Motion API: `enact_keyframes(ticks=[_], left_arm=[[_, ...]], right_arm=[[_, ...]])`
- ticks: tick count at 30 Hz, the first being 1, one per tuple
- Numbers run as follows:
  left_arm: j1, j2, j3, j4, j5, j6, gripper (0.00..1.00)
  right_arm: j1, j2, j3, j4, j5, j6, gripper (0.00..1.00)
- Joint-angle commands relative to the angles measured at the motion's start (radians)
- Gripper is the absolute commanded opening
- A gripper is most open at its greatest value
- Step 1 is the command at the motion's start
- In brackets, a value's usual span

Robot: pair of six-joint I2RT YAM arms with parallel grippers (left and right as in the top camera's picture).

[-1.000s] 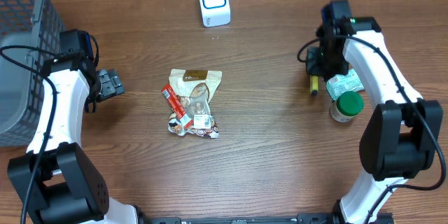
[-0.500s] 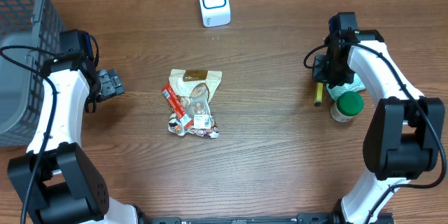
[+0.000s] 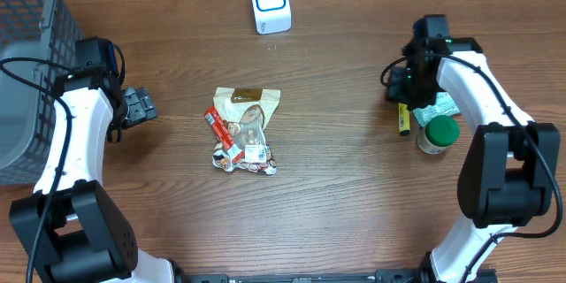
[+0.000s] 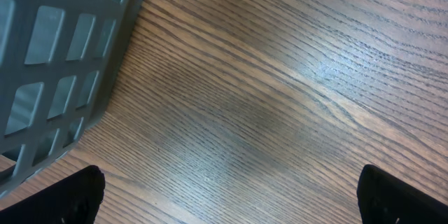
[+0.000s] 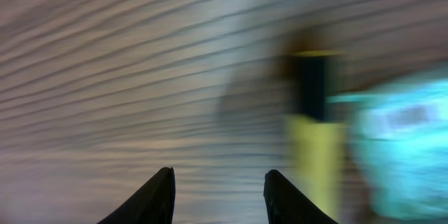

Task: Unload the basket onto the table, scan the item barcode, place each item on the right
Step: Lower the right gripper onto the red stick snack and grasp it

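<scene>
L arm [image 3: 75, 137] & R arm [image 3: 485, 84]: white shells, black joints, black bases. Thin black cable [image 3: 62, 155] along each. L hand [image 3: 141, 106] & R hand [image 3: 400, 88] black; R fingers [image 5: 155, 197] dark, tapered, rounded tips.

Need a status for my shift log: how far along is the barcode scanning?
Done, seemingly: a yellow marker, green-lidded jar and teal packet lie grouped at the right. In hand: nothing; the right gripper hangs open by the marker, the left gripper is open near the basket. Left: the snack bag lies mid-table, apart from the scanner, not yet picked up.
</scene>
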Motion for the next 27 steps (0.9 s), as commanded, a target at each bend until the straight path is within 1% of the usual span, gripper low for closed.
enact_keyframes(ticks=[1,7,14,16,18,23,27], left_arm=[[-0.008,-0.020,0.015,-0.001,-0.014,0.011,1.00],[-0.008,-0.020,0.015,-0.001,-0.013,0.011,1.00],[-0.009,-0.020,0.015,-0.001,-0.013,0.011,1.00],[-0.009,-0.020,0.014,-0.001,-0.013,0.011,1.00],[-0.009,-0.020,0.015,-0.001,-0.013,0.011,1.00],[-0.009,-0.020,0.015,-0.001,-0.013,0.011,1.00],[-0.009,-0.020,0.015,-0.001,-0.014,0.011,1.00]], right_arm=[[0.072,-0.008,-0.005,0.014,-0.232,0.007,0.43],[0.246,-0.008,-0.005,0.077,-0.356,0.007,0.43],[0.511,-0.008,-0.005,0.255,-0.357,0.008,0.43],[0.560,-0.008,-0.005,0.284,-0.355,0.008,0.43],[0.600,-0.008,-0.005,0.302,-0.322,0.029,0.43],[0.679,-0.006,-0.005,0.319,-0.155,0.087,0.43],[0.709,0.004,-0.005,0.330,-0.150,0.087,0.43]])
